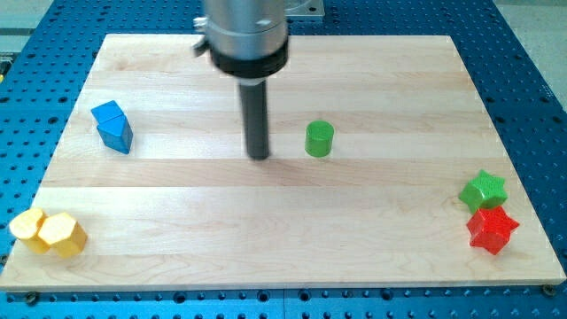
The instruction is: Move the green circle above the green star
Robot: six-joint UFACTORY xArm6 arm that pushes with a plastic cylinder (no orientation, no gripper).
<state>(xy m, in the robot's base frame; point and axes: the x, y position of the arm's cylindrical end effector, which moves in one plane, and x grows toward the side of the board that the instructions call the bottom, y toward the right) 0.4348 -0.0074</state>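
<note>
Yellow blocks (49, 232) nearest; tip (258, 157) upright, left of green circle (319, 139).

pale wood board (283, 221), matt dark rod (258, 120)

Bright, even light falls from overhead on the pale wooden counter (283, 257), with no harsh glare. Shadows are soft and short: a faint one beside the dark rod's tip (258, 157). The metal housing at the far edge looks slightly blurred; the blocks are sharp.
</note>
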